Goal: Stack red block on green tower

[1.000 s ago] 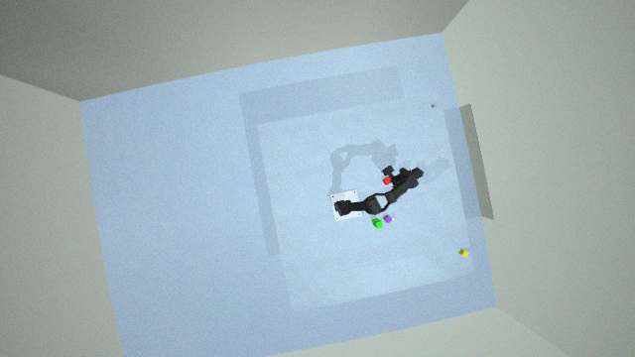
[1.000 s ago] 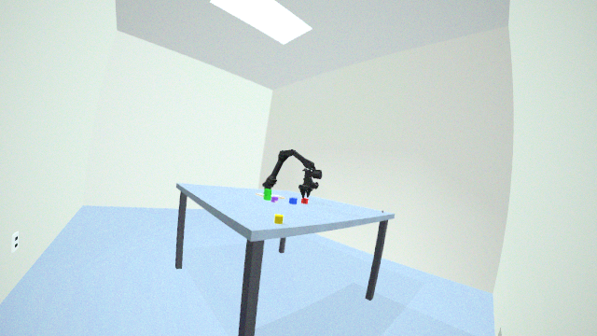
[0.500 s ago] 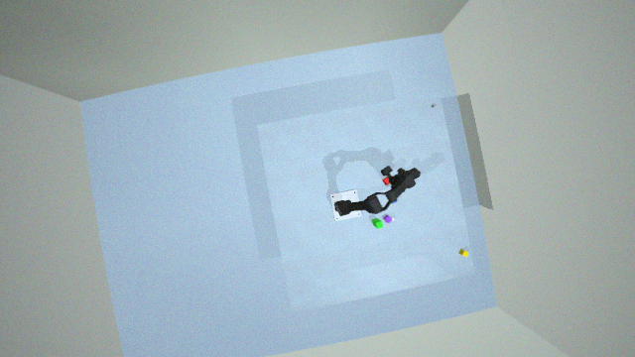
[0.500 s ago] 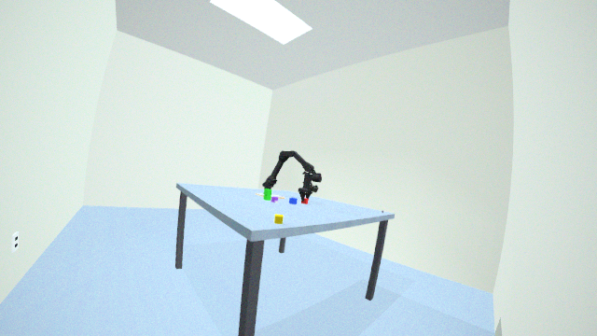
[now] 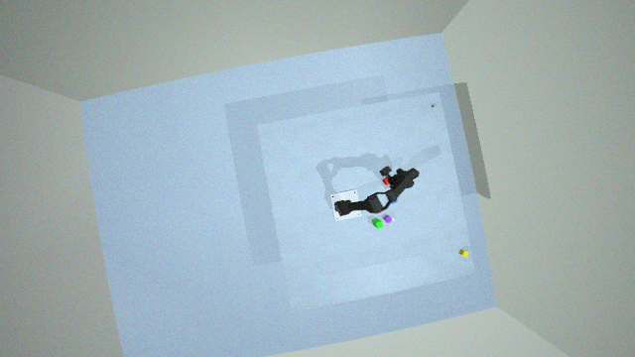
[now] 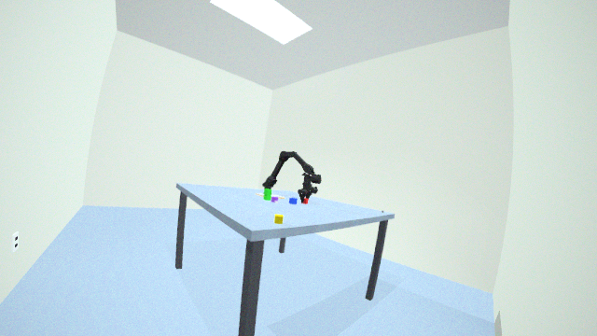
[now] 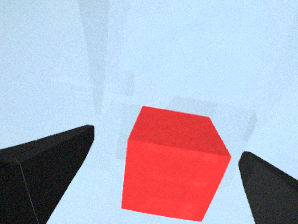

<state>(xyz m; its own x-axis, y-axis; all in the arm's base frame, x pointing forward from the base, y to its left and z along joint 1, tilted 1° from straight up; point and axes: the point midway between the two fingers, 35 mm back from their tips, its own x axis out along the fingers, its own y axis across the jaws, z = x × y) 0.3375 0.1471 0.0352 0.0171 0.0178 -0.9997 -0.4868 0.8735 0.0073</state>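
Observation:
The red block sits on the table. In the wrist view it lies between the two open fingers, nearer the right one, with a gap on each side. My gripper is open and holds nothing; it is low over the red block, pointing down. The green tower stands upright near the robot's base, apart from the gripper.
A purple block is close beside the green tower. A blue block is near the red block, partly under the arm in the top view. A yellow block sits near the table's near corner.

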